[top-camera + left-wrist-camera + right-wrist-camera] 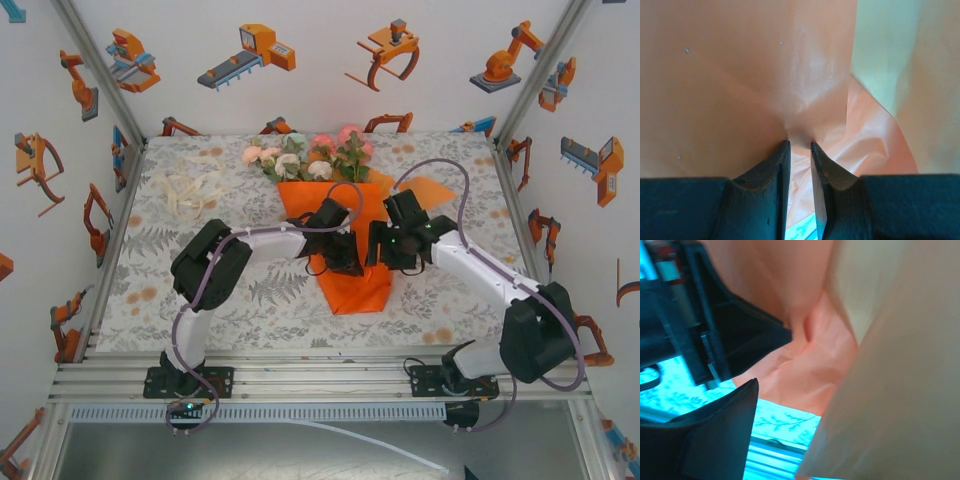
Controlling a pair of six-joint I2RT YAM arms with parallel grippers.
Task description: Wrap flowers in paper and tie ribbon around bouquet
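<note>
The orange paper [358, 285] lies folded into a rough cone mid-table, and one corner [432, 188] sticks out to the right. The flowers [305, 155], pink, peach and white roses with leaves, fan out of its wide far end. My left gripper [340, 250] sits on the cone's left side. In the left wrist view it [800, 144] is part open, pinching a fold of paper [730, 75] at its tips. My right gripper [383, 243] is at the cone's right side. One dark finger [725, 430] stands wide to the left, and a pale paper flap [900, 365] hides the other.
The cream-white ribbon [195, 190] lies in a loose heap at the back left of the leaf-print tablecloth [160, 280]. White walls with robot pictures close in the table on three sides. The two wrists nearly touch over the cone.
</note>
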